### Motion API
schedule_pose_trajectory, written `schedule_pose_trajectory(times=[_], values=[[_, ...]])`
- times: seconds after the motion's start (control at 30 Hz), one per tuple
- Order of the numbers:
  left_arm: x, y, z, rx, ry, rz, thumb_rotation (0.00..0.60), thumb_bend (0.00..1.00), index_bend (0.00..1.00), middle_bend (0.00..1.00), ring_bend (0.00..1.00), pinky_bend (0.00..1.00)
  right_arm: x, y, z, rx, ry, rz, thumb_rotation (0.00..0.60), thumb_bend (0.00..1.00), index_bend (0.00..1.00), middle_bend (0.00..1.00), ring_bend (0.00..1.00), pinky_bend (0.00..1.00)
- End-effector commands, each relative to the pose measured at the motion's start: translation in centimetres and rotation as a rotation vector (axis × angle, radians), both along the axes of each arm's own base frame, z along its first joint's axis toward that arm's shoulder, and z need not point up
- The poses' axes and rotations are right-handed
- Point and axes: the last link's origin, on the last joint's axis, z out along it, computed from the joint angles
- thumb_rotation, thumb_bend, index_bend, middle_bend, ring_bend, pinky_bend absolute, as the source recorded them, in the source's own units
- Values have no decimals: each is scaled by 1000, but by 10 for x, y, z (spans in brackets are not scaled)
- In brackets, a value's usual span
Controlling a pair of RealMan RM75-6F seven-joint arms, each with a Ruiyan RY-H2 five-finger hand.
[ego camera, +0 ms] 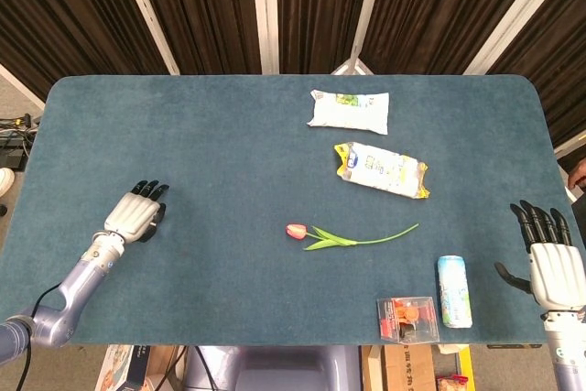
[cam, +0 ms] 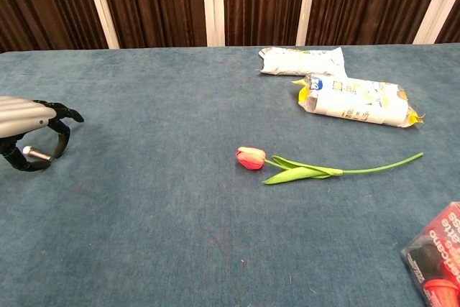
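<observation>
My left hand [ego camera: 135, 215] hovers low over the blue table [ego camera: 211, 153] near its front left; in the chest view the left hand [cam: 29, 131] has loosely curved fingers with a small silver bolt-like thing between them. My right hand [ego camera: 554, 263] is at the table's front right edge with fingers straight and apart, and it is empty. A pink tulip [ego camera: 348, 237] with a green stem lies in the middle, nearer the front, and also shows in the chest view as the tulip [cam: 302, 167]. Both hands are well apart from it.
A white packet [ego camera: 349, 109] lies at the back centre, and a yellow-and-white packet [ego camera: 381, 169] lies just in front of it. A pale blue can [ego camera: 454, 291] lies near my right hand, beside a clear box [ego camera: 406, 318] with red contents at the front edge.
</observation>
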Motion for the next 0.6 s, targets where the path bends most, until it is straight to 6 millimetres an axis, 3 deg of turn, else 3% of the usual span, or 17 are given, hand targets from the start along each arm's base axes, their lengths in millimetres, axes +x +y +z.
schedule_pose_trajectory(times=[0.03, 0.6], values=[[1, 0, 0, 2, -3, -2, 600, 511, 539, 79, 45, 84, 0, 0, 0, 1, -2, 0, 600, 193, 103, 103, 104, 32], [1, 2, 7, 27, -7, 1, 600, 526, 562, 88, 46, 84, -1, -1, -2, 11, -7, -5, 600, 193, 103, 103, 104, 32]])
